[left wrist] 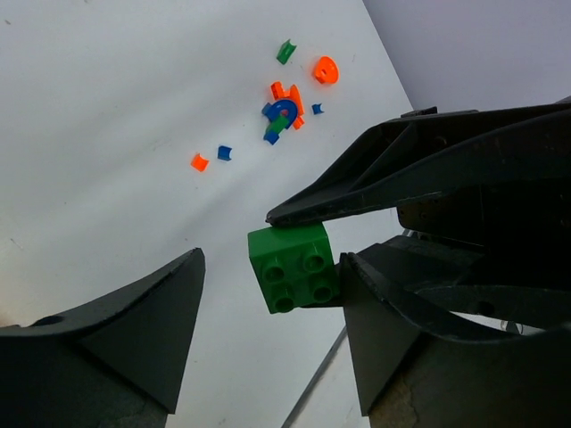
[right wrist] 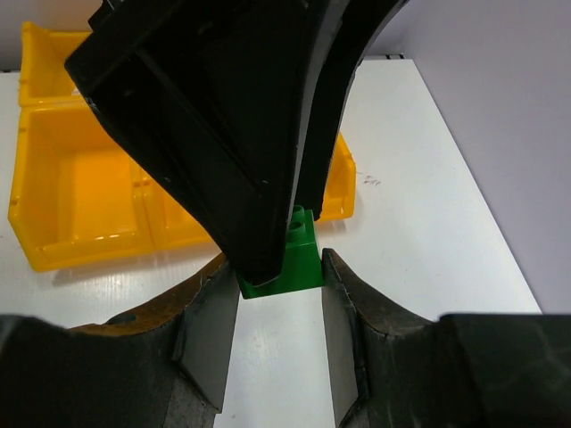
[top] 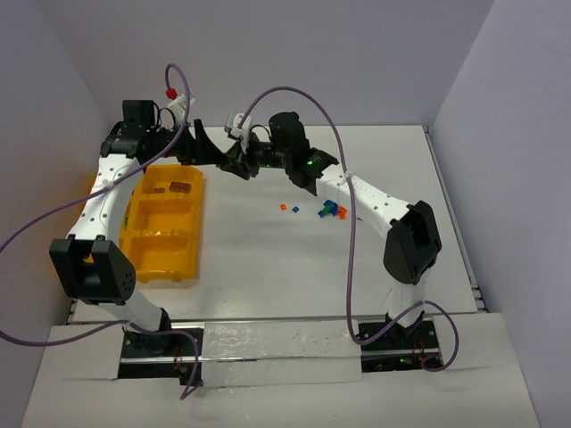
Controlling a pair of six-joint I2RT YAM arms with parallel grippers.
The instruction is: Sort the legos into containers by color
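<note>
My right gripper [right wrist: 278, 267] is shut on a green lego brick [right wrist: 299, 254] and holds it above the table. My left gripper [left wrist: 268, 263] is open around that same brick [left wrist: 294, 267]; its right finger touches the brick and its left finger stands well apart. In the top view both grippers meet at the back, left [top: 203, 143] and right [top: 234, 162], and the brick is hidden between them. The yellow-orange tray [top: 198, 223] lies to the left, also in the right wrist view [right wrist: 53, 254]. Loose legos [top: 330, 210] in blue, orange and green lie right of centre, but at the upper middle in the left wrist view [left wrist: 284, 111].
Purple cables loop over both arms. Walls close the table at the back and both sides. The tray's far compartment [top: 174, 187] holds a few dark pieces.
</note>
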